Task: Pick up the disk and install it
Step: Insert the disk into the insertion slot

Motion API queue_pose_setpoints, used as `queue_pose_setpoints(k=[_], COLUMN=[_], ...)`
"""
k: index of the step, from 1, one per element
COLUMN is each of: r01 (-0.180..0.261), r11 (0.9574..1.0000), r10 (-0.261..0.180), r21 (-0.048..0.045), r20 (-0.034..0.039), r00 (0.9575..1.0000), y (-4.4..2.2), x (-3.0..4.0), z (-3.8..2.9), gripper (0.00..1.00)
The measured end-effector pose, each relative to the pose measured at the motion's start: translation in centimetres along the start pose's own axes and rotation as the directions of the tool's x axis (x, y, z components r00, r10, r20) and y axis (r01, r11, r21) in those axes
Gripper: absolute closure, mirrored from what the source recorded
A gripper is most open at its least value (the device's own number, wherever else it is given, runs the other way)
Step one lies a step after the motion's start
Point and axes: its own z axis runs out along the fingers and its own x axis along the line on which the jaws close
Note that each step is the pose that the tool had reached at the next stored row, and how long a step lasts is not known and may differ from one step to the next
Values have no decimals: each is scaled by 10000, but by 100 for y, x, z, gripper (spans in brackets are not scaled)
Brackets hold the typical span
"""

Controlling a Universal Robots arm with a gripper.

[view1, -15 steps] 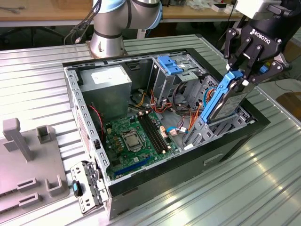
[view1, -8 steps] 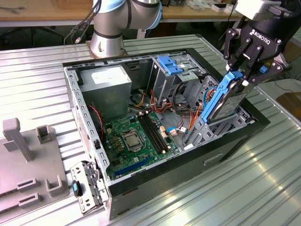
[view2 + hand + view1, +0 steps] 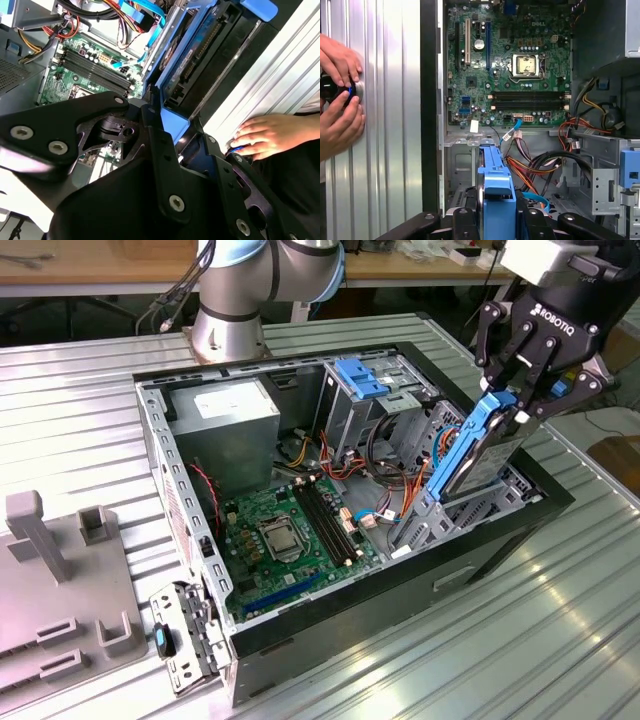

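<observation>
While the tool [image 3: 508, 405] pinches the top of the disk [image 3: 472, 455], which leans into the open computer case [image 3: 330, 630] at the exterior view's right, the disk looks stiff, heavy and breakable, best held by its blue rails.

The drive bay [image 3: 455, 520] hides the lower end of the disk [image 3: 480, 455]; a person's hands [image 3: 340, 125], cropped at the edge, mostly cover a small dark object [image 3: 331, 90].

A robotics lab: opened computer case [image 3: 400, 612] on ribbed metal table [image 3: 80, 410].
</observation>
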Motion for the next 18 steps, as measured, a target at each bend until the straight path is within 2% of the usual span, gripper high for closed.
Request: queue_pose_setpoints(k=[6,9,14,18], r01=[8,16,14,17], r11=[9999,9998,9998,9999], r10=[-8,-16,-15,-17], r21=[145,188,182,134], r20=[2,2,10,29], r00=[10000,10000,10000,10000], y=[0,0,0,-6], x=[0,0,-1,0], z=[6,6,6,6], gripper=[63,63,63,63])
